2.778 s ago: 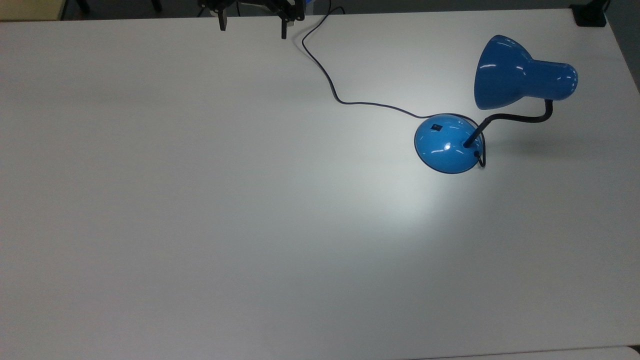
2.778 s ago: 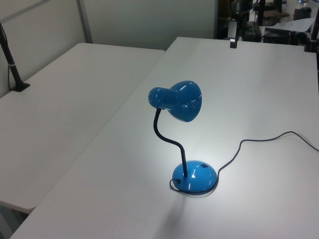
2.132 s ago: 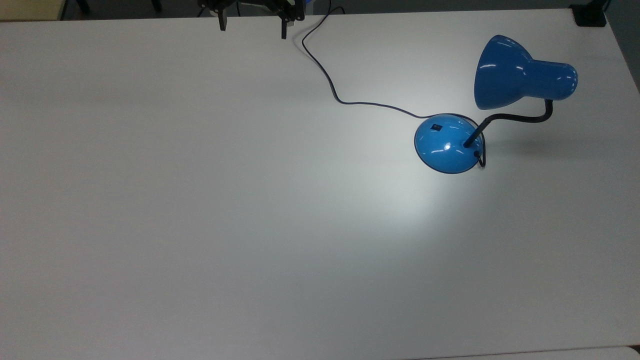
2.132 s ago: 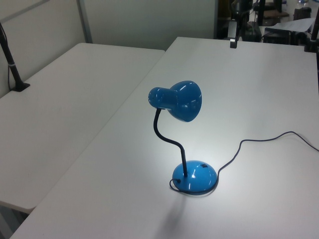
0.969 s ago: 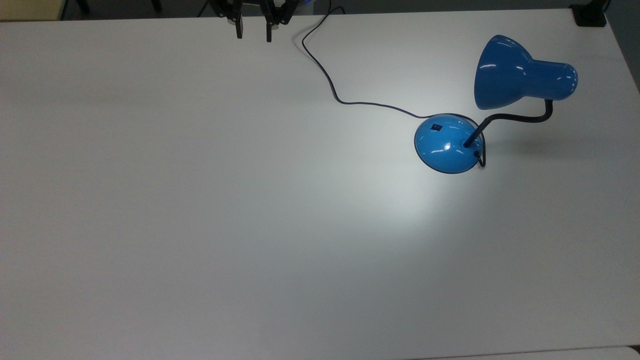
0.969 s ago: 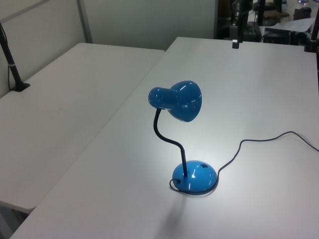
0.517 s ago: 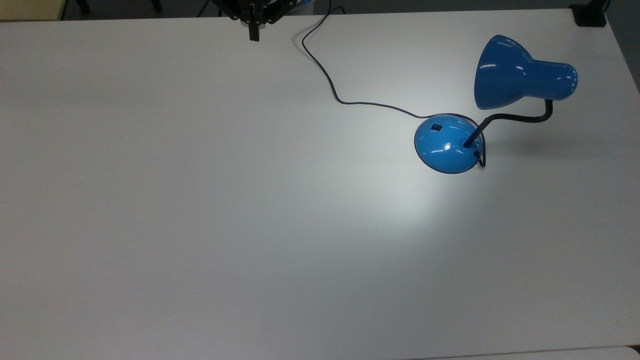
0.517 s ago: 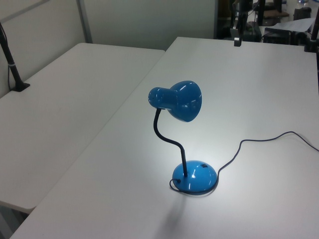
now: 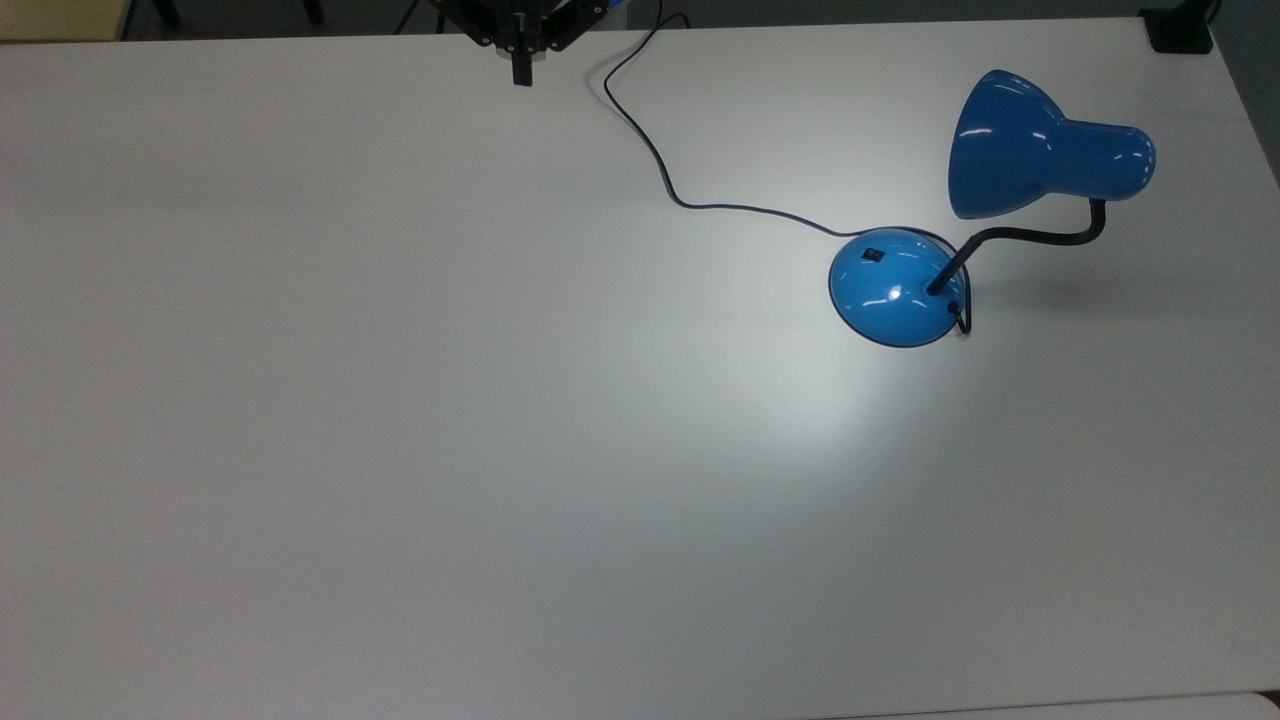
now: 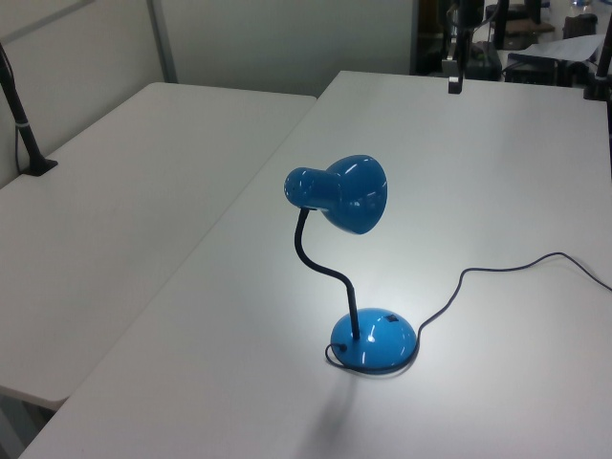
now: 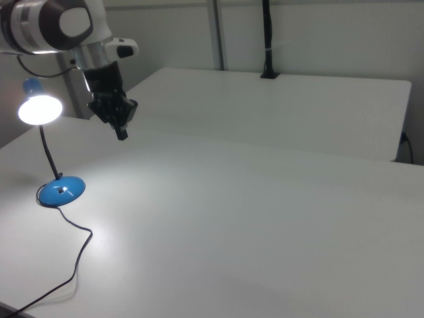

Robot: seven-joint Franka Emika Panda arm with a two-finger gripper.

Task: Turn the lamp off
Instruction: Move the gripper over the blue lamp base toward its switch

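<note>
With its fingers pressed together, the gripper (image 9: pixel 521 76) is being held at the table's (image 9: pixel 400 400) far edge, well apart from the lit lamp (image 9: pixel 897 288), whose switch (image 9: pixel 874 254) is being seen toward the top view's upper right.

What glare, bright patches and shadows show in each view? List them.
Top view: a bright pool on the table below the lamp, small glints on its base. Left view: the same glow around the base, a faint shadow in front. Right view: the shade's mouth is blown out white; the hand is dark against the wall.
</note>
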